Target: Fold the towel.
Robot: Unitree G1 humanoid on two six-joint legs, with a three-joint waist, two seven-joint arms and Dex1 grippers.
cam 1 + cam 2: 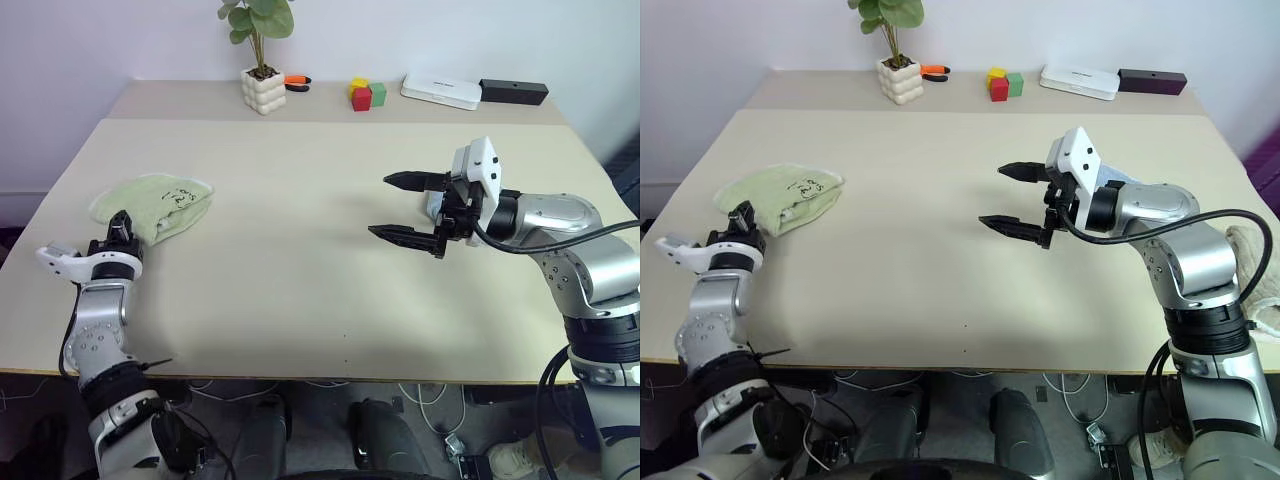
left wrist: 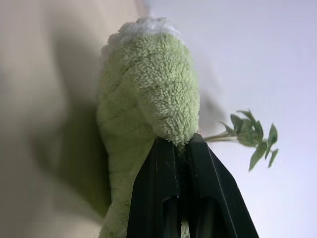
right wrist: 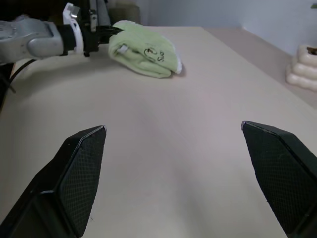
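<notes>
The towel (image 1: 160, 203), light green terry with a black handwritten mark, lies bunched and folded over near the table's left edge. My left gripper (image 1: 121, 226) sits at the towel's near edge, shut on a fold of it; in the left wrist view its black fingers (image 2: 163, 193) pinch the green pile (image 2: 148, 94). Above the table's right half my right gripper (image 1: 405, 206) hovers open, its two fingers wide apart and pointing left, with nothing between them. From the right wrist view the towel (image 3: 146, 53) shows far off beside the left gripper (image 3: 106, 32).
Along the table's far edge stand a potted plant (image 1: 262, 75) in a white pot, an orange tool (image 1: 296, 82), coloured blocks (image 1: 366, 94), a white box (image 1: 441, 90) and a black box (image 1: 513, 92). A cream cloth (image 1: 1252, 270) lies on the table's right side.
</notes>
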